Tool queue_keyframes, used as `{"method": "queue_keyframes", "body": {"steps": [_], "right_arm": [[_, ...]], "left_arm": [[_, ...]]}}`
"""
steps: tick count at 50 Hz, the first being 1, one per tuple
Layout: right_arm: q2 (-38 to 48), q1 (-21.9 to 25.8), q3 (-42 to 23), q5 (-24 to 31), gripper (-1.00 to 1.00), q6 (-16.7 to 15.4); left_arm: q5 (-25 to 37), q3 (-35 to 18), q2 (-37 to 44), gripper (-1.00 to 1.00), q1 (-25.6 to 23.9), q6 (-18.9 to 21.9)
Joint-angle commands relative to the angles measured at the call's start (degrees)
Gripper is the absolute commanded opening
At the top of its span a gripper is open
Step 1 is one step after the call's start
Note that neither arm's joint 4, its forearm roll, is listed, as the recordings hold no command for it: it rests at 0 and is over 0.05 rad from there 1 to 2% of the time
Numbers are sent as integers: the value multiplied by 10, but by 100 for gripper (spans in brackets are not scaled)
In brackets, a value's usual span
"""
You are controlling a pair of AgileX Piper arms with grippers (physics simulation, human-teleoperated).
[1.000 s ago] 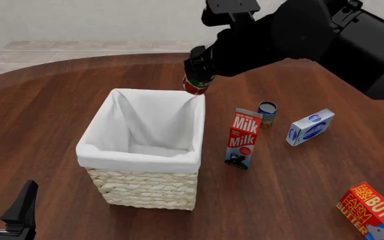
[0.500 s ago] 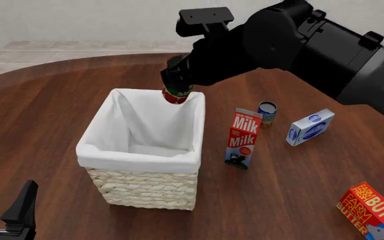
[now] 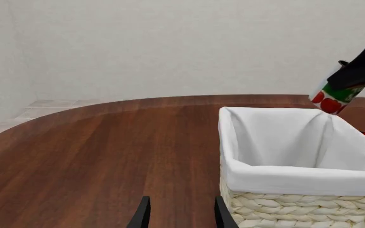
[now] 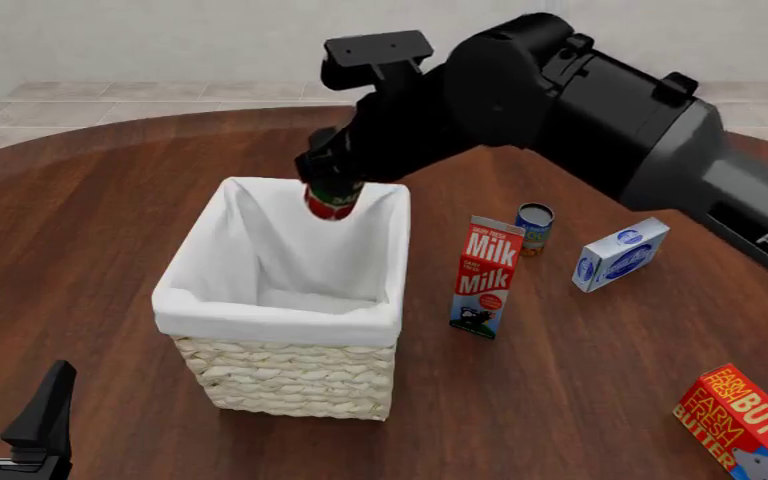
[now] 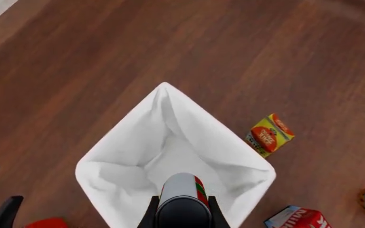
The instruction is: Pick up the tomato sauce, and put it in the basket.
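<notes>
The tomato sauce (image 4: 331,203) is a small can with a red and green label, tilted and held in the air by my right gripper (image 4: 329,186), which is shut on it. It hangs over the far right part of the basket (image 4: 277,312), a pale wicker square with a white liner. In the right wrist view the tomato sauce (image 5: 184,197) sits between the fingers, over the basket (image 5: 116,145) opening. The left wrist view shows the tomato sauce (image 3: 332,97) above the basket (image 3: 296,179) rim. My left gripper (image 4: 5,402) rests open and empty at the near left.
To the right of the basket stand a milk carton (image 4: 484,277), a blue-labelled can (image 4: 534,226) and a blue-and-white box (image 4: 620,254). A red butter box (image 4: 744,425) lies at the near right. A small yellow-orange carton (image 5: 270,134) sits beside the basket.
My right arm has carried the can leftward, from outside the basket's far right corner to over its opening. The left gripper has not moved.
</notes>
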Motion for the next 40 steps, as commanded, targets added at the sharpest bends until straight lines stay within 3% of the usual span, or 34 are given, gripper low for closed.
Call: {"method": "queue_keyframes", "body": {"steps": [1, 40], "right_arm": [[14, 5, -5, -3, -100, 8], [77, 11, -18, -10, -100, 6]], "left_arm": [[2, -1, -1, 100, 2, 0], [2, -1, -1, 100, 2, 0]]}}
